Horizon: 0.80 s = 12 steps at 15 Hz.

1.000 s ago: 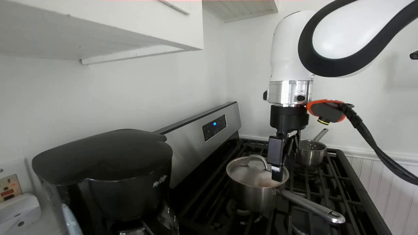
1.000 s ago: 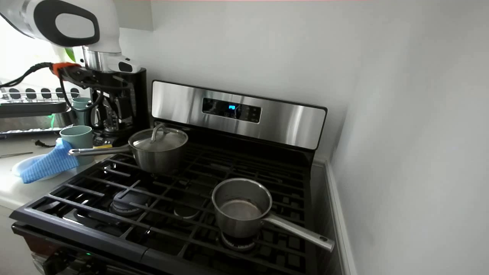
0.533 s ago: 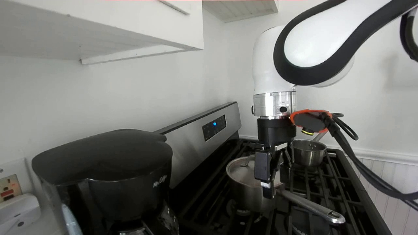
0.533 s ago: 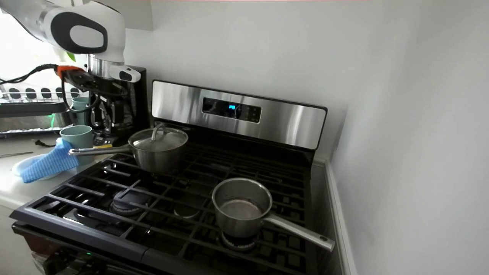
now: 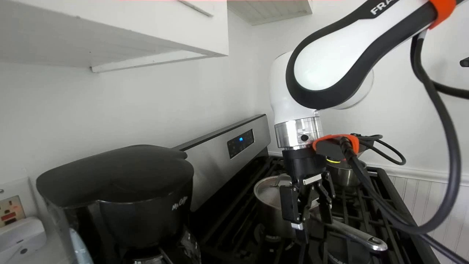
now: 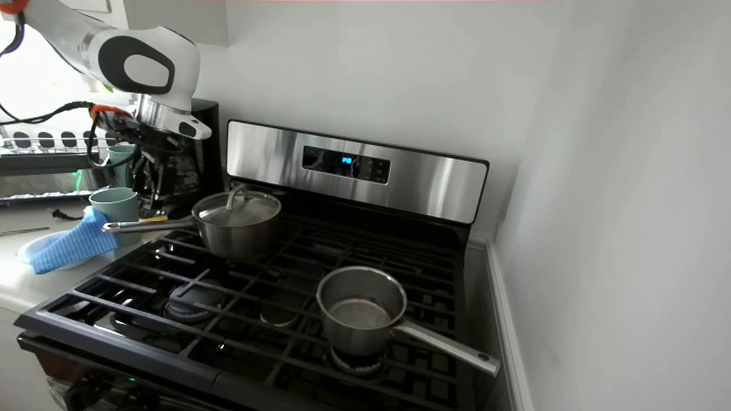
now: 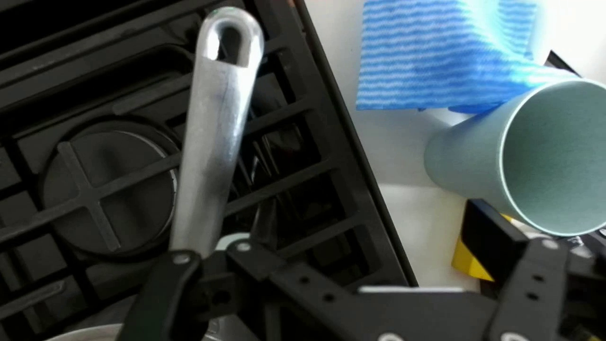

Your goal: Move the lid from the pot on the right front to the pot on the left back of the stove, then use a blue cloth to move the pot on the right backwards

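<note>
Step in hand (judged): approach to the blue cloth. The lid is seated on the back left pot, so its transfer reads as complete. The jaws of the gripper are spread apart and grasp nothing. Next move (judged): traverse beyond the cup, descend on a free cloth edge, then close, keeping the fingers clear of the cup.

Stove: black barred grates and a brushed steel panel; extends below the jaws and to one side.

Back left pot: satin steel, rounded wall, near the jaws; in the wrist view its long handle runs past one finger.

Front right pot: round, steel, uncovered; well apart from the jaws, across the stove.

Lid: shallow, apparently glass, with an arched metal grip; near the jaws, stove side.

Cloth: thin, creased, wavy white stripes; beyond the jaws, over the counter, past the cup.

Cup: pale green, smooth, tapered; just beyond one finger, contact not confirmable.
</note>
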Motion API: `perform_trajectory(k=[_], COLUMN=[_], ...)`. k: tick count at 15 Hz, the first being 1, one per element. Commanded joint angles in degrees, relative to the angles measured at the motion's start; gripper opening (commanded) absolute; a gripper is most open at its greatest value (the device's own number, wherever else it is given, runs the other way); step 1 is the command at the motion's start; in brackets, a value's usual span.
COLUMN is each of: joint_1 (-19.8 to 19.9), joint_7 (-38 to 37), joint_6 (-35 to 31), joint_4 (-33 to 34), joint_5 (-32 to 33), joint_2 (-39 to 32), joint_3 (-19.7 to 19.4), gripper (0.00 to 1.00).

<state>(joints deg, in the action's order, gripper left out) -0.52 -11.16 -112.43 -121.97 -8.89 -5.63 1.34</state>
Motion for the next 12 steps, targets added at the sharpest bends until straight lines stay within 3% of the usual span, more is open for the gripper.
perform_trajectory(k=[1,12], joint_1=[-0.67,-2.32], joint_7=[-4.29,-28.14], joint_6=[2.48,6.24], joint_4=[3.27,4.86], joint_5=[-4.08,-3.55], joint_2=[-3.68,-8.83], joint_3=[0.21,-0.78], gripper=[1.00,1.00])
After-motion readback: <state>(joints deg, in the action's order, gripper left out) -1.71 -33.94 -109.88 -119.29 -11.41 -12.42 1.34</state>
